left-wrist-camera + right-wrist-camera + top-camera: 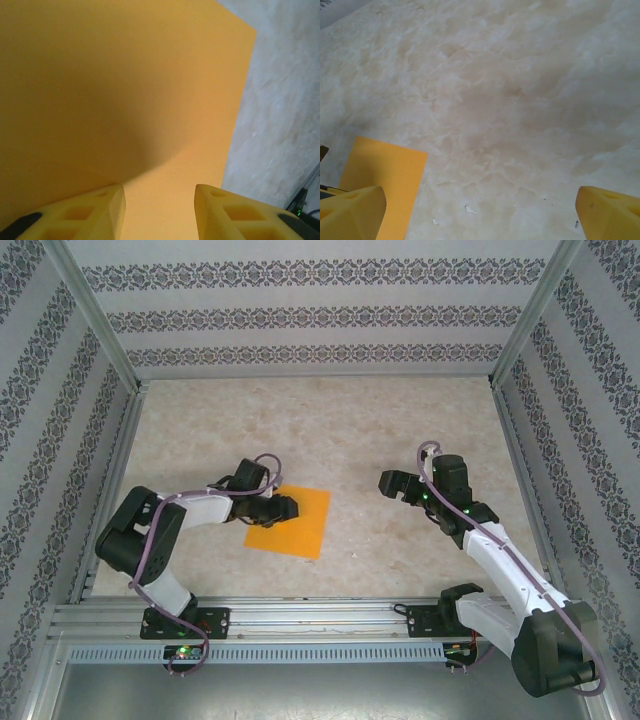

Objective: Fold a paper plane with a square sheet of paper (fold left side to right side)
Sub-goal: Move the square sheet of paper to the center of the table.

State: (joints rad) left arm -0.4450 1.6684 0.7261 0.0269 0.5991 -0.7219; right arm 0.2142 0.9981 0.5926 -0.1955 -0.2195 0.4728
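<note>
You have the left gripper [159,196] with its jaws half-parted, a clear gap between them, gripping nothing and low over the left part of the square sheet of paper [303,525], which lies on the table [350,435], while your right gripper [392,483] stands spread wide and empty to the sheet's right.

Open table [330,430] fills the upper middle, patterned walls [300,315] on three sides; left arm [190,512] and right arm [490,545] flank a gap right of the square sheet of paper [305,525].

One orange sheet [305,525] (square), two end effectors [288,507] [393,483]
</note>
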